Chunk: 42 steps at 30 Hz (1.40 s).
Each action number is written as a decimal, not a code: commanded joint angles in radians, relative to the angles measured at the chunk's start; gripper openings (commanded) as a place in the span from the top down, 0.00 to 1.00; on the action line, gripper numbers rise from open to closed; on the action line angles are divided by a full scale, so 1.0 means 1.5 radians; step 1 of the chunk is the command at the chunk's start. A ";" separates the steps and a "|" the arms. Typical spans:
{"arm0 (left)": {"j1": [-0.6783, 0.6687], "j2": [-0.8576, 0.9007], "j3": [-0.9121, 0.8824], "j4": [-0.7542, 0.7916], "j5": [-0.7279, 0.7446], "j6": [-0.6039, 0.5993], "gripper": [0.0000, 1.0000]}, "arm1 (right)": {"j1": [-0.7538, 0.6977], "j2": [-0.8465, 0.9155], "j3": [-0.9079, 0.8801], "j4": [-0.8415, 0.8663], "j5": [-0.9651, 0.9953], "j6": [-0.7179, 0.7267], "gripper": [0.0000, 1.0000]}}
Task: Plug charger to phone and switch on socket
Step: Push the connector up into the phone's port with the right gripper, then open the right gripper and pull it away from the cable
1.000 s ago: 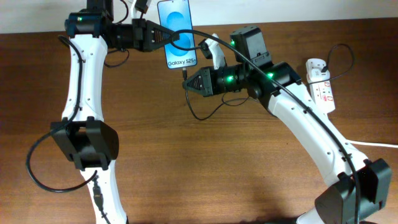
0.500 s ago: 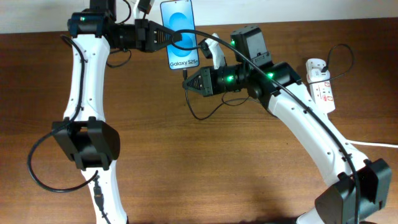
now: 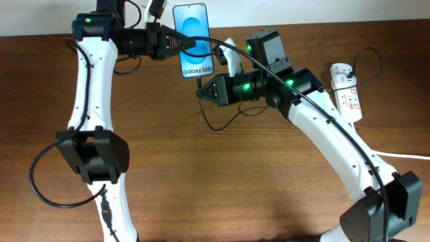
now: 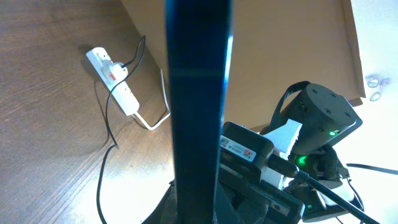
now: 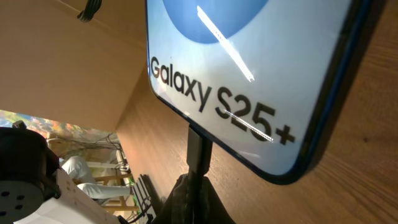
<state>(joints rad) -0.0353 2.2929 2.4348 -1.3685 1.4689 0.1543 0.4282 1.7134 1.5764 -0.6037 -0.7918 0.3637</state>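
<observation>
**Overhead view.** The left end effector (image 3: 183, 44) is pressed together on the phone (image 3: 191, 20). It pinches the phone at mid-length and holds it over the far edge of the tabletop (image 3: 222, 188). The screen faces up and the text end points toward the right arm, which presents the port edge for insertion. The right end effector (image 3: 203, 89) pinches the charger (image 3: 200, 79) just behind its plug tip and aims it at that edge. The plug tip sits at the phone's lower edge. Cable slack loops on the tabletop just beside the right end effector. The socket (image 3: 347, 94) lies well apart at the right, with no end effector near it.

**Left wrist view.** The phone appears edge-on as a dark vertical band at centre. The gripping surfaces are not clearly shown here. The socket lies beyond on the tabletop.

**Right wrist view.** The phone's text end fills the upper right of the frame. The charger plug rises from the right end effector and meets the bottom edge. Full seating cannot be determined. Judged step: insertion is in hand, and the socket has not yet been switched.
</observation>
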 commanded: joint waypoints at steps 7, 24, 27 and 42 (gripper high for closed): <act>-0.007 -0.007 0.006 -0.011 0.011 0.013 1.00 | -0.024 -0.020 0.018 0.031 0.011 -0.007 0.95; -0.006 -0.007 0.006 0.005 -0.091 0.011 1.00 | -0.025 -0.020 0.018 -0.037 0.012 -0.008 0.27; -0.004 -0.007 0.004 -0.028 -0.217 -0.019 1.00 | -0.025 -0.022 0.018 -0.123 0.057 -0.010 0.17; -0.175 -0.008 -0.132 -0.213 -0.282 0.036 1.00 | -0.145 -0.216 0.018 -0.473 0.418 -0.007 0.01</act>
<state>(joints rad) -0.2810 2.2932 2.2372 -1.6775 0.8967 0.0959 0.2844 1.3869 1.5936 -1.2797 -0.1997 0.3588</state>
